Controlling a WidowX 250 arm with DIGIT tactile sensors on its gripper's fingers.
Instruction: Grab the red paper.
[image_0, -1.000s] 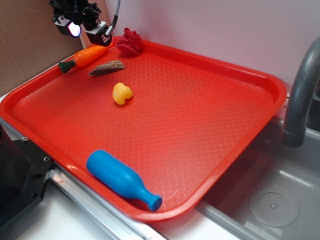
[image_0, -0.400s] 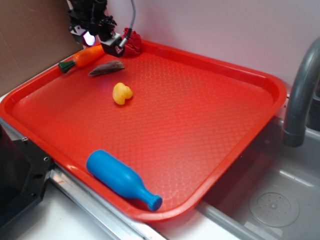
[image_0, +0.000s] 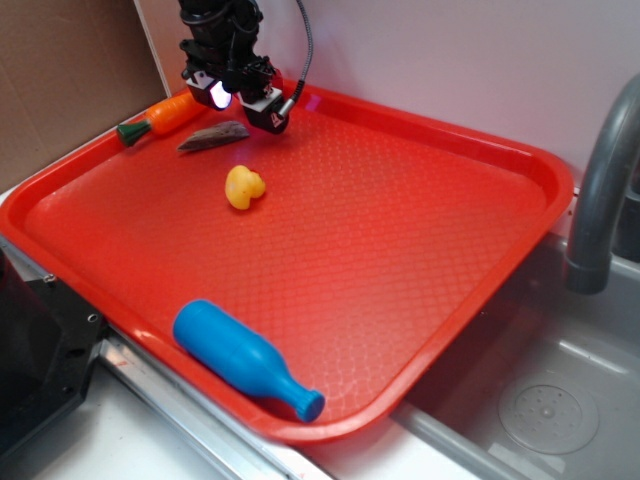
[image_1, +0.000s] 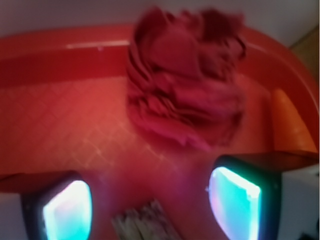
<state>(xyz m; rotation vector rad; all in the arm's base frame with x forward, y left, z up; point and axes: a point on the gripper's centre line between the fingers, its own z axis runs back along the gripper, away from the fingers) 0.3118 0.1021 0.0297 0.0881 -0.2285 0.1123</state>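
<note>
- Wrist view puts the red paper (image_1: 186, 82) dead ahead: a crumpled crimson wad against the far rim of the red tray (image_1: 60, 55), filling the upper middle of the shot.
- Gripper (image_1: 150, 205) is released, its two glowing pads spread wide low in the frame, the wad beyond them and not yet between them.
- Exterior view has the gripper (image_0: 240, 98) hanging over the tray's far left corner (image_0: 330, 100), its body blocking most of the paper from that camera.
- Just left sits the toy carrot (image_0: 160, 117), with a brown wood chip (image_0: 213, 135) near it; the yellow duck (image_0: 243, 186) and the blue bottle (image_0: 245, 360) lie nearer and well out of the way.
- Judgement call: the approach is lined up but the grab itself is still to come.
- To do it well, push forward and down until the pads straddle the wad's bulk, then close low on it; tissue squashes, so a shallow pinch may only catch a loose fold.
- Watch the far rim, since the wad rests right against it, and mind the carrot at the right edge of the wrist view.
</note>
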